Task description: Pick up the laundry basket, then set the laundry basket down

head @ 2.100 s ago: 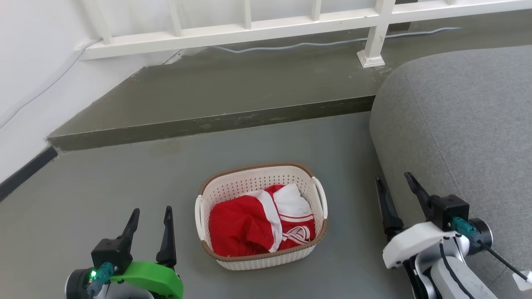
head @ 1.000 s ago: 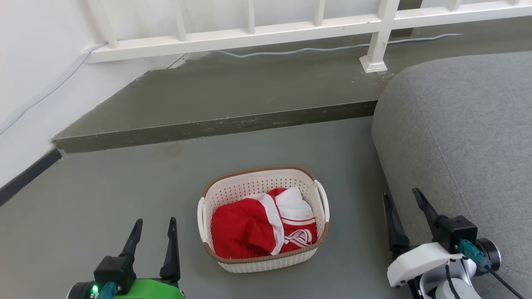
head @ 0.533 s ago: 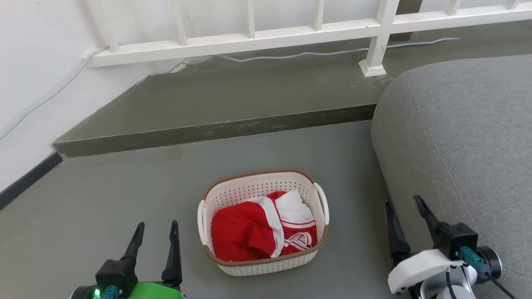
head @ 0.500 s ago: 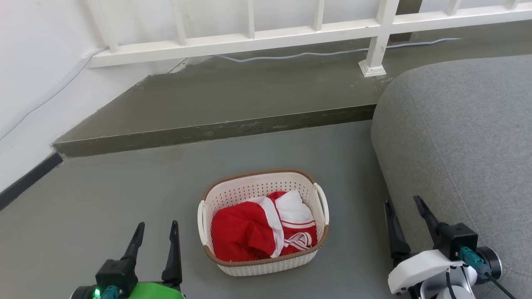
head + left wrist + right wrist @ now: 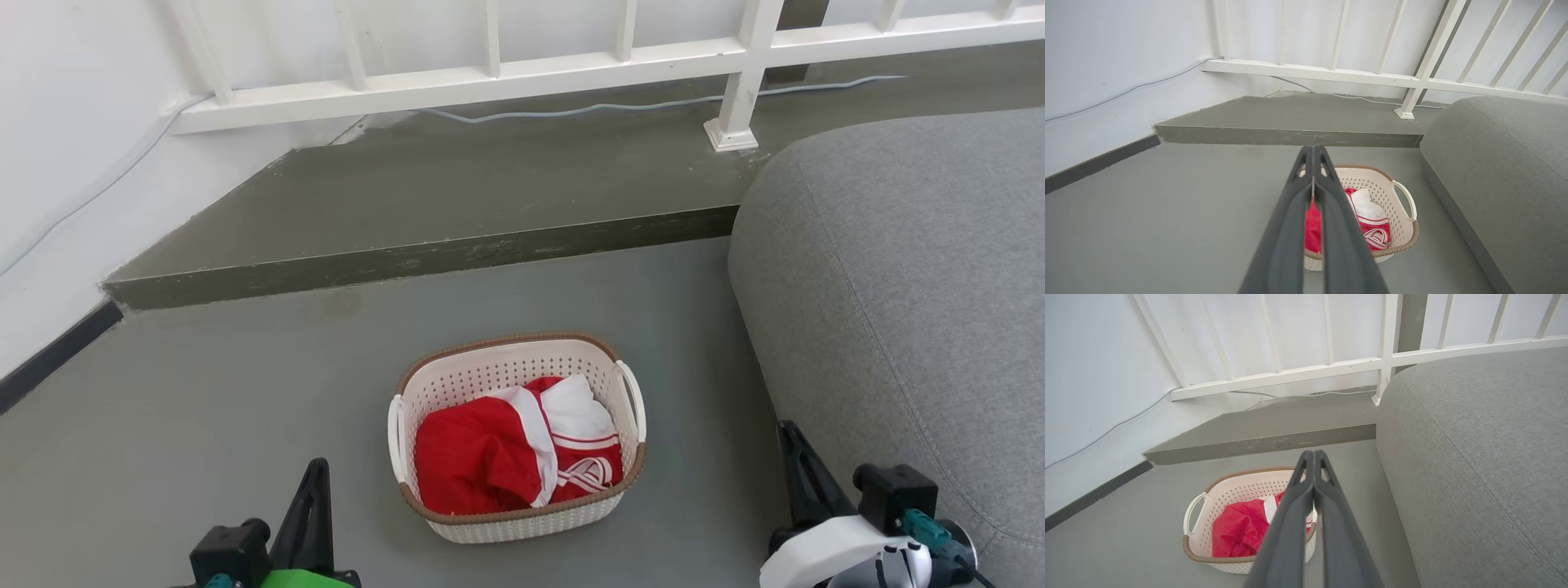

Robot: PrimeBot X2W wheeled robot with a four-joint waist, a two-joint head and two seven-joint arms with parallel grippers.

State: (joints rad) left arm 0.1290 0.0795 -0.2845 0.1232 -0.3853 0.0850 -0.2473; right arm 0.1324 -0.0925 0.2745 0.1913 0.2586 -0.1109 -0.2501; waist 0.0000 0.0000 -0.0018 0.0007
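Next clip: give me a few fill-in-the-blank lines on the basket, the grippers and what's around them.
The cream-white perforated plastic laundry basket rests on the grey ____. A red-and-white ____ lies inside it. The left gripper and right gripper are both ____, holding nothing. In the head view, the grey fabric sofa is to the basket's ____.
Missing: floor; garment; shut; right.

The laundry basket [image 5: 506, 365], small, cream-white perforated plastic with a brown woven-look rim and two white loop handles at its sides, stands upright on the grey floor [image 5: 204, 425]. A crumpled red-and-white garment [image 5: 478, 453] lies inside it.
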